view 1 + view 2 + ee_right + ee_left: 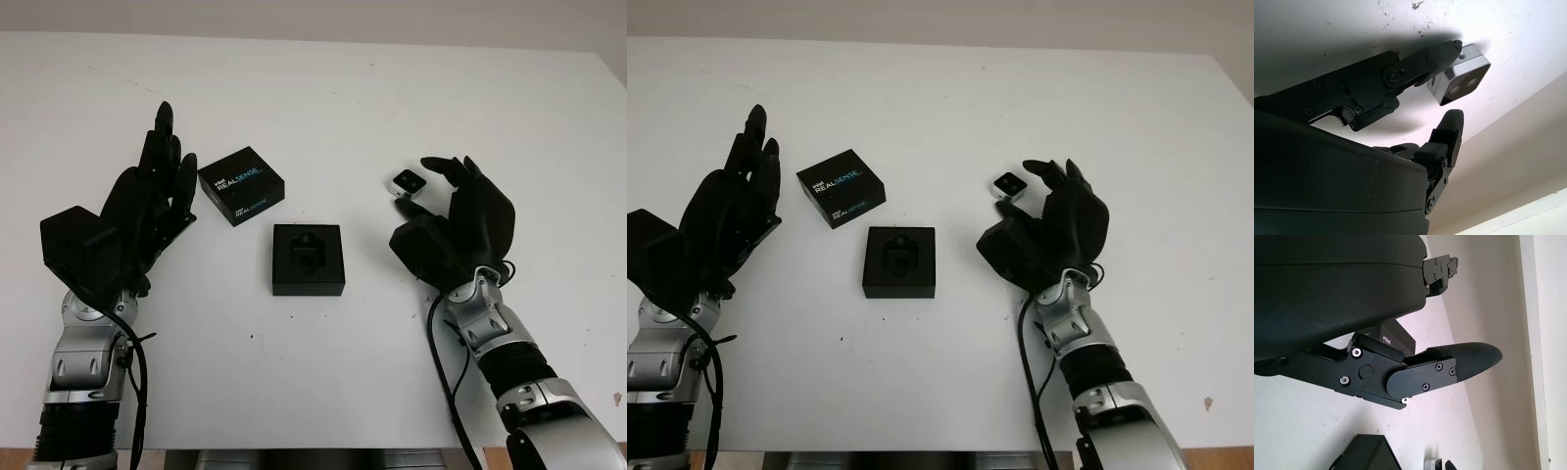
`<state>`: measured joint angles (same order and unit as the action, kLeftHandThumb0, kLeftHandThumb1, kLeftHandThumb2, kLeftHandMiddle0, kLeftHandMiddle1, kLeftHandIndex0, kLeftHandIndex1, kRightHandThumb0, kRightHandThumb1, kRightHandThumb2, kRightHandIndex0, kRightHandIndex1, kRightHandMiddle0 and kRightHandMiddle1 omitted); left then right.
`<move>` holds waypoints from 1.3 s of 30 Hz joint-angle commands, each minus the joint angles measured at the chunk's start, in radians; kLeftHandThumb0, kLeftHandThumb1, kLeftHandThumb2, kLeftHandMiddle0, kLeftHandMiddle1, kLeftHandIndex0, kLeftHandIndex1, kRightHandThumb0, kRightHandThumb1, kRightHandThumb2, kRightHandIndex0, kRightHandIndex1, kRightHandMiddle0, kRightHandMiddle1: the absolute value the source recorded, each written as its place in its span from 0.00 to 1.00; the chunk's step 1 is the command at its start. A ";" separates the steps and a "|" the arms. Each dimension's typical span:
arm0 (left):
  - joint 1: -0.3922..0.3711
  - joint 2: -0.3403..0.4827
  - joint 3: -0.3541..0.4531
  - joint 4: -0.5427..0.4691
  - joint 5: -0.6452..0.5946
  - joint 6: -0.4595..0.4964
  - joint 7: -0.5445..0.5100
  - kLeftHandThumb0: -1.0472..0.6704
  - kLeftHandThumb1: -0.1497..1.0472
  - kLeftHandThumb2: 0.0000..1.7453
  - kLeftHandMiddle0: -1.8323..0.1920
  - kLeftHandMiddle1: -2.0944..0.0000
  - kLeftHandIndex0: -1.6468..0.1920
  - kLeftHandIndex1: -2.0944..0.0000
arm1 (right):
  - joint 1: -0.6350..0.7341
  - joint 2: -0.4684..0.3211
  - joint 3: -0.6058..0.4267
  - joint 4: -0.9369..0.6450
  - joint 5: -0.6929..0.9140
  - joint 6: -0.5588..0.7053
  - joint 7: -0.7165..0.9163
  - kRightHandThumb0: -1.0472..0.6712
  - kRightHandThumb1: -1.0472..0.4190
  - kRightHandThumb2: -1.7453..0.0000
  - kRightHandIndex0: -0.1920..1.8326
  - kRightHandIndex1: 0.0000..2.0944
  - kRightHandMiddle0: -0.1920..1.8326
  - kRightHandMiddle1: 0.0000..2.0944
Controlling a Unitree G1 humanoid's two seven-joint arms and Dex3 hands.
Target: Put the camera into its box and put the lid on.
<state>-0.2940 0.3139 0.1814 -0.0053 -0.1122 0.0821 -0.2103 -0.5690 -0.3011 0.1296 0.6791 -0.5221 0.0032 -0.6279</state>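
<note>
Reaching around the little silver camera [408, 182] with open fingertips, the right hand [446, 211] is just above the worktop [392, 88] at 3 o'clock from the open box [309, 258], ready to drop it into the foam cutout, while the left hand [147, 201] waits open at 9 o'clock beside the RealSense lid [241, 184].

Matt black against smooth white, from where I sit.
I see the bench [323, 372] as smooth matt white, faintly scuffed. The camera [1462, 78] has a shiny silvery metal shell, the box [309, 259] a matt black inside, the lid [241, 184] satin printed card. Each robot hand [1043, 230] is matt black plastic.
</note>
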 commanded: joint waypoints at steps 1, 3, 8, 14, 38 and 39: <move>-0.008 0.003 0.004 -0.011 -0.005 -0.005 -0.001 0.15 1.00 0.37 1.00 1.00 1.00 1.00 | 0.067 -0.002 0.003 0.035 0.000 0.007 -0.001 0.27 0.10 0.97 0.28 0.03 0.38 0.23; -0.008 0.004 0.005 -0.010 -0.009 -0.005 -0.003 0.15 1.00 0.37 1.00 1.00 1.00 1.00 | 0.065 -0.001 0.006 0.038 -0.005 0.016 -0.001 0.27 0.10 0.97 0.28 0.03 0.39 0.23; -0.008 0.008 0.004 -0.013 -0.008 0.000 -0.002 0.15 1.00 0.37 1.00 1.00 1.00 1.00 | 0.050 0.007 0.019 0.071 -0.015 0.041 -0.001 0.27 0.10 0.97 0.30 0.03 0.41 0.24; -0.007 0.006 0.003 -0.021 -0.005 0.009 0.007 0.15 1.00 0.37 1.00 1.00 1.00 1.00 | 0.022 0.024 0.029 0.125 0.005 0.050 0.029 0.26 0.10 0.97 0.30 0.03 0.41 0.25; -0.001 0.013 -0.002 -0.013 0.011 -0.006 0.001 0.15 1.00 0.38 1.00 1.00 1.00 1.00 | -0.035 0.065 0.008 0.265 0.085 -0.060 0.014 0.34 0.02 0.97 0.35 0.03 0.33 0.54; 0.000 0.011 -0.002 -0.016 0.012 -0.004 0.003 0.15 1.00 0.37 1.00 1.00 1.00 1.00 | -0.037 0.064 0.006 0.268 0.089 -0.067 0.015 0.34 0.01 0.97 0.35 0.03 0.33 0.55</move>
<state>-0.2940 0.3190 0.1806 -0.0061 -0.1039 0.0822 -0.2096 -0.6731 -0.2648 0.1320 0.8934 -0.4449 -0.0618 -0.6174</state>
